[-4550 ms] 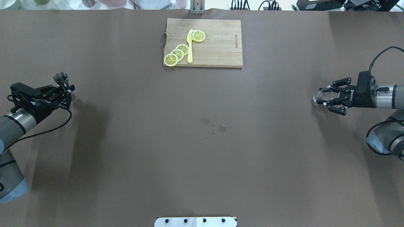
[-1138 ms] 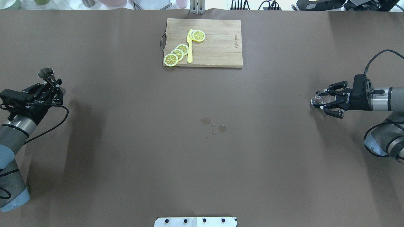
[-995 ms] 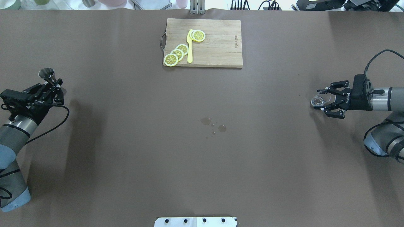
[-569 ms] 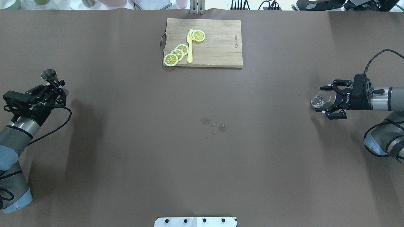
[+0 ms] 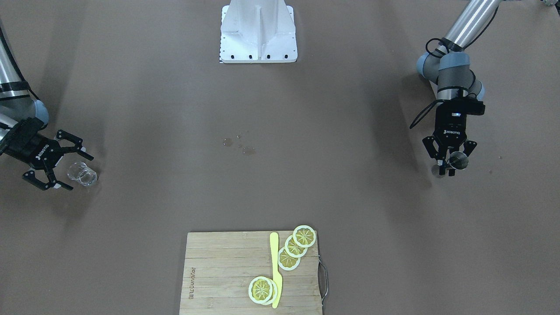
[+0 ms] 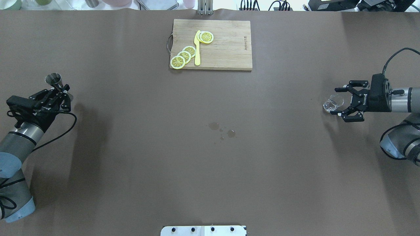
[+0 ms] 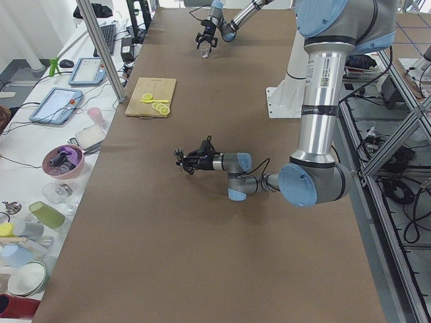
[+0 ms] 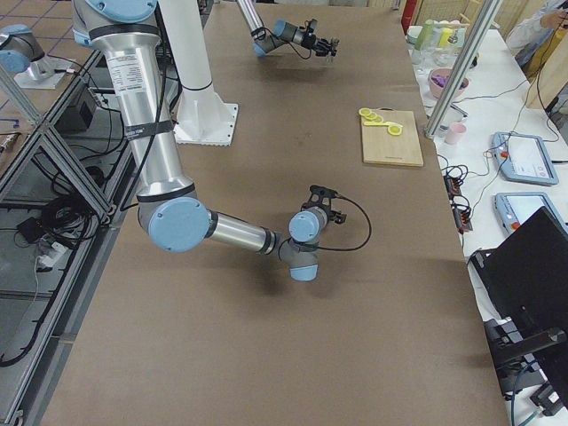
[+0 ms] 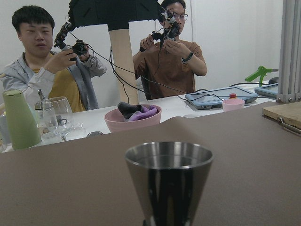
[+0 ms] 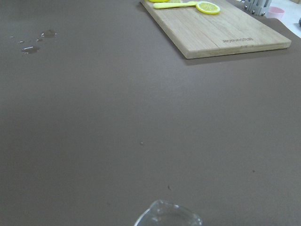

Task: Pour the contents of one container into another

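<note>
A steel jigger [image 6: 53, 79] is held above the table's left side, and my left gripper [image 6: 63, 92] is shut on its waist. Its cup fills the left wrist view as the jigger [image 9: 168, 176], and in the front view the jigger [image 5: 458, 160] sits in the left gripper [image 5: 447, 168]. A small clear glass [image 6: 331, 104] rests on the table at the right. My right gripper [image 6: 338, 101] is open, its fingers spread on either side of the glass and not touching it. In the front view the glass [image 5: 85, 176] stands at the right gripper [image 5: 75, 171]. Only the glass rim [image 10: 167, 217] shows in the right wrist view.
A wooden cutting board [image 6: 226, 49] with lemon slices [image 6: 183, 56] and a yellow knife [image 6: 197, 49] lies at the far middle. Water drops [image 6: 221, 129] mark the table's centre. The robot's white base plate [image 6: 203, 230] is at the near edge.
My right gripper has opened, let go of the glass and drawn back a little to the right. My left gripper has shifted slightly with the jigger in it.
</note>
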Robot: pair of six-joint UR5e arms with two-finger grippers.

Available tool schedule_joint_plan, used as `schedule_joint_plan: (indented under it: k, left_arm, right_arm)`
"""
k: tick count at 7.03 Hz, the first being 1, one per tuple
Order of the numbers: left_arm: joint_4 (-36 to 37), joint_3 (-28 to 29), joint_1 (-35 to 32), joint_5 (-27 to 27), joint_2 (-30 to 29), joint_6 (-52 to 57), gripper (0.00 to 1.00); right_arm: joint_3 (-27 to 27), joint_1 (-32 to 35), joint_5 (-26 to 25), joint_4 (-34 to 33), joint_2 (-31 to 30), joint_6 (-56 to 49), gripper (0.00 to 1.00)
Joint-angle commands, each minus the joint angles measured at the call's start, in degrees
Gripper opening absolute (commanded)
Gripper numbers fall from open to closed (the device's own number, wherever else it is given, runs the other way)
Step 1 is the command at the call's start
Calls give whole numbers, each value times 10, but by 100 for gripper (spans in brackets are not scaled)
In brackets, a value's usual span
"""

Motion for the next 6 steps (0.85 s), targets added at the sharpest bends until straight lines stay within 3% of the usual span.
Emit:
schedule_joint_plan:
  k: [1,4,5,6]
  left_arm:
    - [0,1,1,-1,0,1,37]
    - [1,1,2,-1,0,4,39]
    - [1,1,2,-1,0,4,42]
    - [1,1,2,-2,0,5,54]
  right_arm:
    - [2,29,28,-5,0,7,100]
    - [3,85,77,-24,13,3,100]
    - [3,93,84,-36,15,0,100]
    - [15,97,85,-61,14,-1,100]
